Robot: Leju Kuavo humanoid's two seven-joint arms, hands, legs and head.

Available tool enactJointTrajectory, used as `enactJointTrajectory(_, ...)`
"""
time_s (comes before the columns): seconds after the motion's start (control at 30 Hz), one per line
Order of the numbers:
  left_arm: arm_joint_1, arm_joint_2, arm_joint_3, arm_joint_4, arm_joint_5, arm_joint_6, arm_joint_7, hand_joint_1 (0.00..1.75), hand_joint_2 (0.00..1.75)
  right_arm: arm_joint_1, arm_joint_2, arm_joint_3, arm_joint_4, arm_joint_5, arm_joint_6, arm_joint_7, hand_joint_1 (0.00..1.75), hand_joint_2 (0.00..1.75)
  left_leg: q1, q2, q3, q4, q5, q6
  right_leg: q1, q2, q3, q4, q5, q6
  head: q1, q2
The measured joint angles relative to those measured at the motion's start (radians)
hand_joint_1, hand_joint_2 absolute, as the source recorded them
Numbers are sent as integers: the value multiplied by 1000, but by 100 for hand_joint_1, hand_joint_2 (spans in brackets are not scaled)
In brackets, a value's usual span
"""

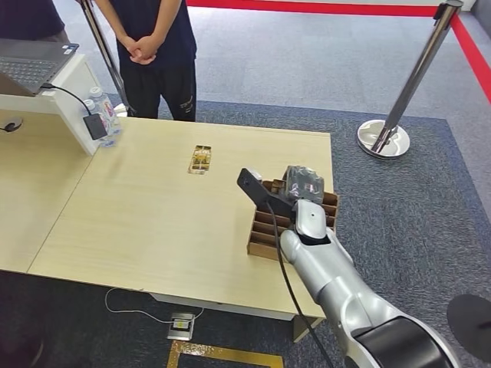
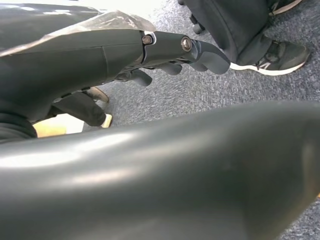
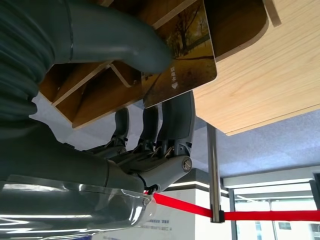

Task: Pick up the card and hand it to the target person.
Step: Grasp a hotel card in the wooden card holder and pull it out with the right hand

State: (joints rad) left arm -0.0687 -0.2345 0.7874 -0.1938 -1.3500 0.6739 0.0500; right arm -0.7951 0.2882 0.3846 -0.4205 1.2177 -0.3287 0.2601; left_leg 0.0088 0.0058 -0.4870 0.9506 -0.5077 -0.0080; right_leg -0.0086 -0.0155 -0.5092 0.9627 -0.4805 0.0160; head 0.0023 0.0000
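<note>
In the right wrist view the card (image 3: 183, 59), printed with autumn trees, is pinched between my right hand's (image 3: 151, 135) thick thumb (image 3: 113, 45) and its dark fingers (image 3: 175, 117). It stands at the brown slotted card rack (image 3: 94, 97). In the head view my right hand (image 1: 303, 185) hovers over that rack (image 1: 263, 234) at the table's right edge. The target person (image 1: 155, 54) stands beyond the table's far side with hands clasped. My left hand (image 2: 113, 55) hangs low over grey carpet, fingers stretched out and holding nothing.
A small clear box (image 1: 199, 159) with yellow contents lies mid-table. A laptop (image 1: 29, 61) on a white riser and water bottles (image 1: 104, 115) stand at the far left. A stanchion (image 1: 383, 138) with red tape is right of the table. A person's shoe (image 2: 277, 57) is near my left hand.
</note>
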Motion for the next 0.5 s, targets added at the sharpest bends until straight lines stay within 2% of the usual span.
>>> enactJointTrajectory(0.5,0,4,0,0,0,-12,1,0,0,0,18,-1,10,0,2,-21,87,175,0,0,0,0,0,0,0,0,0,0,0,0,0,0)
